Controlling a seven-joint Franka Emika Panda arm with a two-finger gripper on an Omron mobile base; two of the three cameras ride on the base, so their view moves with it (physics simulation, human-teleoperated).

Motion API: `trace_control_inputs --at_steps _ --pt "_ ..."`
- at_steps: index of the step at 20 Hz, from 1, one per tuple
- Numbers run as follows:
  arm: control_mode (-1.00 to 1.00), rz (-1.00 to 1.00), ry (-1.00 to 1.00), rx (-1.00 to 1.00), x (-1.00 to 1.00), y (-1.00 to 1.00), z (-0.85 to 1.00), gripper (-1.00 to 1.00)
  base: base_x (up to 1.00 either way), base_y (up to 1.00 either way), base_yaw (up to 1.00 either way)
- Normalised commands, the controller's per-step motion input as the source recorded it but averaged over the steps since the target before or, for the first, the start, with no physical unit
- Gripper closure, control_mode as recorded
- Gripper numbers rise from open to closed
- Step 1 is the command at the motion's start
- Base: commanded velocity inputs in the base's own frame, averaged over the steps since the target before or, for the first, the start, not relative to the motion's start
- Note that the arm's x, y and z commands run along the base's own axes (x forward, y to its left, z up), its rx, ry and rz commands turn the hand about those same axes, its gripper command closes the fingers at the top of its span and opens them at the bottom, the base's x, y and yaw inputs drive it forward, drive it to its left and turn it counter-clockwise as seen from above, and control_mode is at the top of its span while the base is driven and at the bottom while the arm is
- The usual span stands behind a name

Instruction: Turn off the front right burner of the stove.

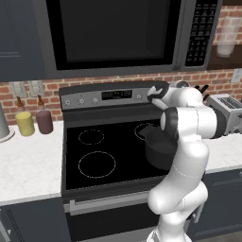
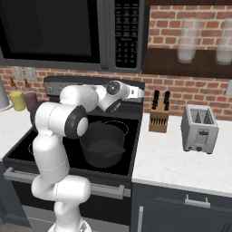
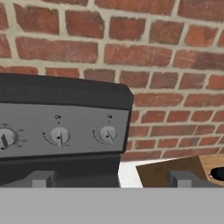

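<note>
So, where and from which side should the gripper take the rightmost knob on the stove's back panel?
Grip the rightmost knob by its round rim, coming straight at the upright grey back panel from the front. It is a small disc facing forward, so the open gripper can straddle it.

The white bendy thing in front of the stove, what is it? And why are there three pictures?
That is a robot arm. At its end is a gripper, two fingers for grabbing. Here they are open and hold nothing.

Two pictures come from cameras behind the arm, one on its left and one on its right, so you see the same kitchen from two sides. The third comes from a camera on the hand itself, looking at the stove's knobs and the brick wall.

On the black stove sits a dark pot. On the right counter stand a knife block and a toaster; on the left, two bottles. A microwave hangs above.
</note>
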Motion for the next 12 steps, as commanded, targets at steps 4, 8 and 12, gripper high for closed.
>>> trace_control_inputs --at_steps 4,8,12 --pt "-1.0 0.01 0.0 0.0 0.0 -0.15 -0.06 -1.0 0.0 0.0 0.0" --pt "-1.0 0.03 0.0 0.0 0.0 -0.06 -0.02 -1.0 0.0 0.0 0.0" --pt "-1.0 0.03 0.04 0.0 0.01 0.0 -0.01 -1.0 0.0 0.0 0.0"
